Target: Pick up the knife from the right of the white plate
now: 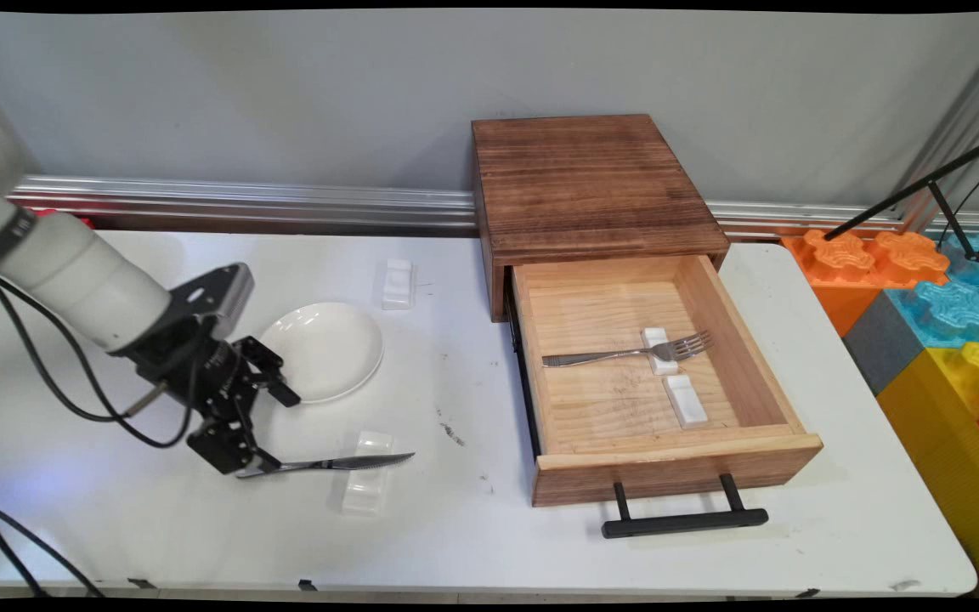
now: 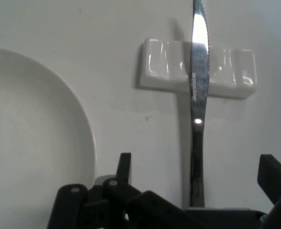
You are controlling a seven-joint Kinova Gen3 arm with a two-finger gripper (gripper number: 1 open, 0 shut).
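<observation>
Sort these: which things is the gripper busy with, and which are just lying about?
At the gripper: gripper, open astride the knife handle; knife; white rest under its blade.
Lying about: plate; second rest behind it; open drawer; fork and two rests inside.

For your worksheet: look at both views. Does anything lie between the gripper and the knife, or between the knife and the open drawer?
Nothing lies between the gripper and the knife: its handle end is at the fingers. The blade crosses a white rest. Between the knife and the drawer only bare table shows.
</observation>
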